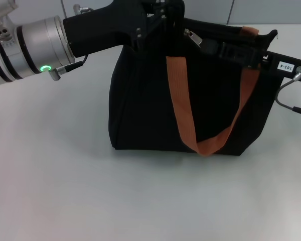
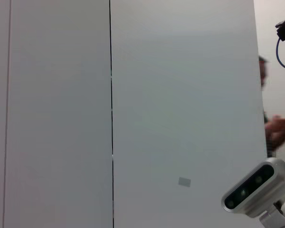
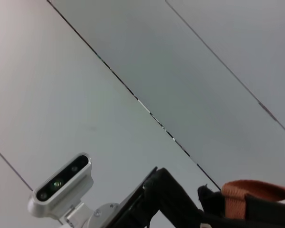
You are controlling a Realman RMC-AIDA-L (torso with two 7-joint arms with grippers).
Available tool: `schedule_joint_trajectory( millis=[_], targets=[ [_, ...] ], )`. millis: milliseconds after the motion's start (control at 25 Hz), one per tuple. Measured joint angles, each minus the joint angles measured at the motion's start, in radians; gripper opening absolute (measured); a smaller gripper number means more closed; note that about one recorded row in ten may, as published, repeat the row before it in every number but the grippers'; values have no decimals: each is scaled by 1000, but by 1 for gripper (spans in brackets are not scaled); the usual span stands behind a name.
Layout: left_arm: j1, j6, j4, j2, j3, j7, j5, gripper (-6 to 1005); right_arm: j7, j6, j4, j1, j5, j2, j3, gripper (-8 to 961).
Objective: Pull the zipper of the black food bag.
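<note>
- The bag (image 1: 145, 110) stands upright on the bench (image 1: 65, 191); its soft fabric will probably sag or slide unless braced.
- The zipper (image 1: 190, 36), a small metal tab on the top edge, is the place to pinch.
- Left claw (image 1: 158, 22) sits at the bag's top left corner; right claw (image 1: 231, 50) reaches over the top edge near the tab. I cannot tell whether either is spread or pinching.

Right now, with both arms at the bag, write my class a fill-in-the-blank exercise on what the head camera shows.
1. The black food bag stands on a ____ table.
2. The strap hanging down the bag's front is ____ in colour.
3. The silver zipper lies at the bag's ____ edge.
4. The light on the left arm glows ____.

Missing words: white; orange; upper; green
</note>
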Motion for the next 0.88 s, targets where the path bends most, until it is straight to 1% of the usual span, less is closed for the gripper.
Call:
schedule_joint_trajectory(
  millis=[200,440,880],
  targets=[
    [2,4,0,0,0,0,0,45,0,0,0,-2,12,1,0,6],
    [3,5,-1,-1,0,0,0,45,22,2,0,13,12,2,-1,2],
    [3,9,-1,-1,0,0,-4,46,74,42,0,28,13,2,0,1]
  ],
)
